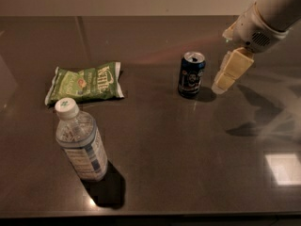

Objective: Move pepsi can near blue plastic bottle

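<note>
A dark, glossy desk (188,187) is seen from above and carries 3 things.

A little right of the middle, the pepsi can (191,74) stands upright. It is dark blue with a silver top, and a pale round logo faces the viewer.

Just beside the can on its right, with a narrow gap between them, hangs the claw (224,80). It is a cream-coloured, blocky part that slants down and to the left, with its tip high over the desk, above the level of the can's top. It is not touching the can. Whether the claw is wide or narrow cannot be told from this angle. The white arm (265,18) that carries it comes in from the upper right corner, and its blurred shadow (249,126) lies on the desk to the right.

The blue plastic bottle (82,142) stands upright at the front left, well apart from the can. It is clear, with a white cap (67,107) and a blue-and-white label round its lower half.

Behind the bottle, a green Kettle chip bag (84,83) lies flat, left of the can and well apart from it.
</note>
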Available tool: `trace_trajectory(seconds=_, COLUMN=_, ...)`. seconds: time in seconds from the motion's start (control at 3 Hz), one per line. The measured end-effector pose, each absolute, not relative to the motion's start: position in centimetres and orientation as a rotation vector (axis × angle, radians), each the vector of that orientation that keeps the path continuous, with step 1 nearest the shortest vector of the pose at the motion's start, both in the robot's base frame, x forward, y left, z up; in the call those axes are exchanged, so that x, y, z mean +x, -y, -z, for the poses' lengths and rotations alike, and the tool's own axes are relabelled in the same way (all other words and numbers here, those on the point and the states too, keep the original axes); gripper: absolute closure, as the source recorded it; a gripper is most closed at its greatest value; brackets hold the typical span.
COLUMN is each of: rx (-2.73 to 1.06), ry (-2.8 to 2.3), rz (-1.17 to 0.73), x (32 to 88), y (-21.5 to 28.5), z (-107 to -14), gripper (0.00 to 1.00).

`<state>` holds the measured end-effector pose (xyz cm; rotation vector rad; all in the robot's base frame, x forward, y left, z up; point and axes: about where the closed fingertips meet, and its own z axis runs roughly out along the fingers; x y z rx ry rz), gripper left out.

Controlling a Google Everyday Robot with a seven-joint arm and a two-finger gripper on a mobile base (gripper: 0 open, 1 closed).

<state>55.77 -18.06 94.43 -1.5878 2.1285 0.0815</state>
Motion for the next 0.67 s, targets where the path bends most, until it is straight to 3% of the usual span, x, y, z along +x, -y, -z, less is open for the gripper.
trace_trajectory(seconds=0.67, rx=-1.541, ry=-2.14, rz=-0.226, x=60.0, y=14.9, z=-91.5, gripper=0.0)
